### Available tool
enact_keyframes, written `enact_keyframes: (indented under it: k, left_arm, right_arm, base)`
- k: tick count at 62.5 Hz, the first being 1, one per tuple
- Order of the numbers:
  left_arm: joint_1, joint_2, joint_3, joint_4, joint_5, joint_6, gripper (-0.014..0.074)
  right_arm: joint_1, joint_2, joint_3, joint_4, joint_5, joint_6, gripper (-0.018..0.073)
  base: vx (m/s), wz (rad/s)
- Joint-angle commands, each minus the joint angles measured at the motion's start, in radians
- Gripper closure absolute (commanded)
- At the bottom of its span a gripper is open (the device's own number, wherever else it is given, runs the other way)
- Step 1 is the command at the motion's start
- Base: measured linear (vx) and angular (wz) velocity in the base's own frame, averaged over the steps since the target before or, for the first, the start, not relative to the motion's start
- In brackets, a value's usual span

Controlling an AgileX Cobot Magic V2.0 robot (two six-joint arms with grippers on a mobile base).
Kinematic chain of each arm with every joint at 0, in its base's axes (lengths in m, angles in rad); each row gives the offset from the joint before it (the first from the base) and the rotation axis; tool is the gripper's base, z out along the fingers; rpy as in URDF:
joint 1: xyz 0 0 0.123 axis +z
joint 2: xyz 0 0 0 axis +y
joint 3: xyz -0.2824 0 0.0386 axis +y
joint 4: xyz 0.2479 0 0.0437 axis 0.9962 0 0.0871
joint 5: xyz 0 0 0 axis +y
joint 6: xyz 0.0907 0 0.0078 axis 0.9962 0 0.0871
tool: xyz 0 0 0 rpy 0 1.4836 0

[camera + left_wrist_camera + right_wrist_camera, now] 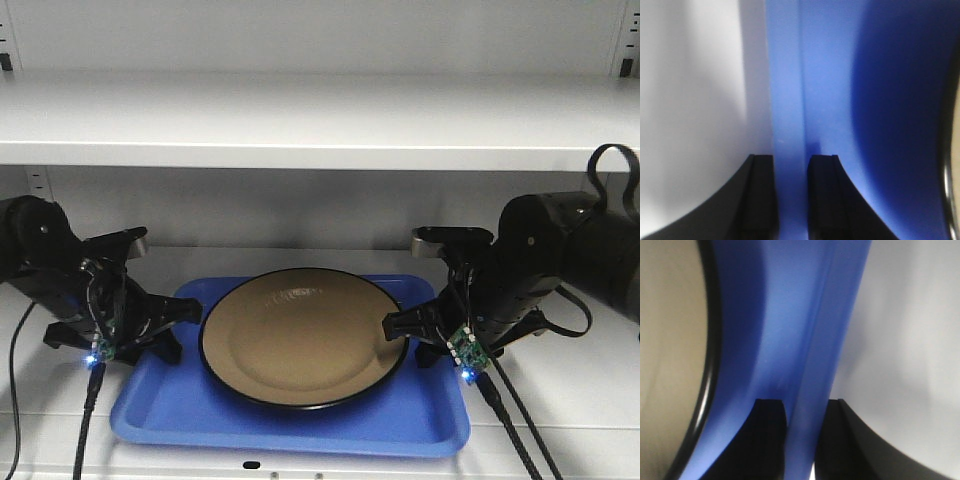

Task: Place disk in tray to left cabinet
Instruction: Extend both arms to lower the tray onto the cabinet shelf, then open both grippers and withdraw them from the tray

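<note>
Gripping tray (300, 415) rims on left cabinet (300, 125) shelf | left tool (790, 190) and right tool (805, 435) each clenched on an opposite tray rim for level carry | disk (303, 335) centred in tray

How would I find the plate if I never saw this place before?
Look at the grey-white shelf unit, then down to its lower shelf, where a blue tray lies between two black robot arms. The disk sits on that tray: the only round thing, tan with a thin black rim.
</note>
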Motion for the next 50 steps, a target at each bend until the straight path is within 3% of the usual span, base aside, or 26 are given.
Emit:
enact_keyframes:
  k: [1, 12, 34, 50]
  left_arm:
    - [-0.005, -0.043, -0.036, -0.027, -0.134, 0.017, 0.0588]
    - [-0.005, -0.029, -0.036, -0.027, -0.188, 0.074, 0.0528]
    - [-0.005, -0.021, -0.036, -0.027, -0.259, 0.088, 0.0239]
    - [-0.005, -0.032, -0.037, -0.023, -0.261, 0.088, 0.0185]
  right_arm:
    - [0.000, -0.044, -0.038, -0.059, -0.109, -0.024, 0.0540]
    - [0.000, -0.038, -0.038, -0.122, -0.196, -0.024, 0.0457]
    - [0.000, -0.038, -0.038, -0.139, -0.285, -0.024, 0.0109]
    - [0.000, -0.047, -0.038, -0.187, -0.257, -0.025, 0.0077]
  base:
    - [0.00, 0.00]
    - [0.00, 0.00]
    - [0.00, 0.00]
    - [0.00, 0.00]
